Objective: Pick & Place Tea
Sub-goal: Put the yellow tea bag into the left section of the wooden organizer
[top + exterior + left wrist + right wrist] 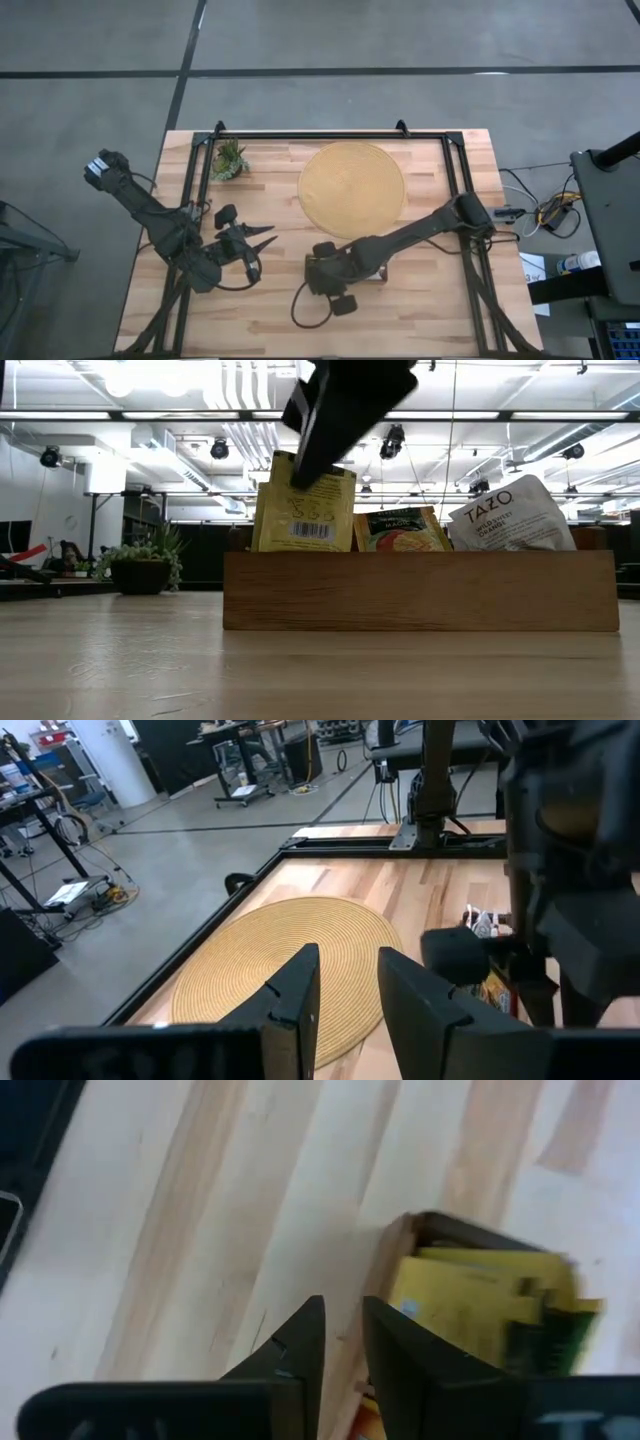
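The tea sachets stand upright in a row inside a brown wooden tray near the table's front edge, their tops rising above its wall. A yellow sachet with a barcode stands tallest at one end, tilted slightly; beside it sits a dark green and orange sachet, and then a white sachet lettered TAZO, leaning. From above, the yellow sachets fill the tray's end.
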{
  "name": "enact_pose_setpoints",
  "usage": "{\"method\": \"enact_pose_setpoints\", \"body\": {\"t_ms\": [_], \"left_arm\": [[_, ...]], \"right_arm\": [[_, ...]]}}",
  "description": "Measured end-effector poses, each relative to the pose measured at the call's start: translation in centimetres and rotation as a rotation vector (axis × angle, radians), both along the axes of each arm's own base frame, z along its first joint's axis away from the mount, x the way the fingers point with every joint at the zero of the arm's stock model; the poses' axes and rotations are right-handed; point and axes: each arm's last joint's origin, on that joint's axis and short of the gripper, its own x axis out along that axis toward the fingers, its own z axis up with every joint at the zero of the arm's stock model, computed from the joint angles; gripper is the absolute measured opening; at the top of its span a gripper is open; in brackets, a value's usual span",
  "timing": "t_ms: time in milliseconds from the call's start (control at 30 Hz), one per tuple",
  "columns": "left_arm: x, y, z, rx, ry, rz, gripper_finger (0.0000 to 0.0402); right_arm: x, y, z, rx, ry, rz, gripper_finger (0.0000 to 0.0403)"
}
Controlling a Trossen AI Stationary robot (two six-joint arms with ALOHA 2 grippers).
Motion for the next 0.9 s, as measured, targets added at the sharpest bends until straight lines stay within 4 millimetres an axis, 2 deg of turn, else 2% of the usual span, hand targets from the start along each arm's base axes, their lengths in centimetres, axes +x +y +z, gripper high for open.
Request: {"method": "enact_pose_setpoints", "body": {"t_ms": [233,567,767,900], "left_arm": [[0.0,0.0,0.0,0.000,0.001,-0.001,0.0098],[0.0,0.0,0.0,-0.003,-0.002,-0.002,0.0098],[0.0,0.0,0.1,-0.007,-0.004,-0.004,0.0098],[0.0,0.0,0.0,-0.008,-0.004,-0.006,0.0098]], "right_arm": [[-0.2,0.4,-1.6,-0.132,0.030,-0.028,0.0014],[-0.3,0.8,-1.8,-0.175,0.017,-0.050,0.0008],[1.0,-0.1,-5.7,-0.221,0.090,-0.111,0.0008],[1.3,-0.2,-6.9,-0.189,0.122,-0.096,0.0008]]}}
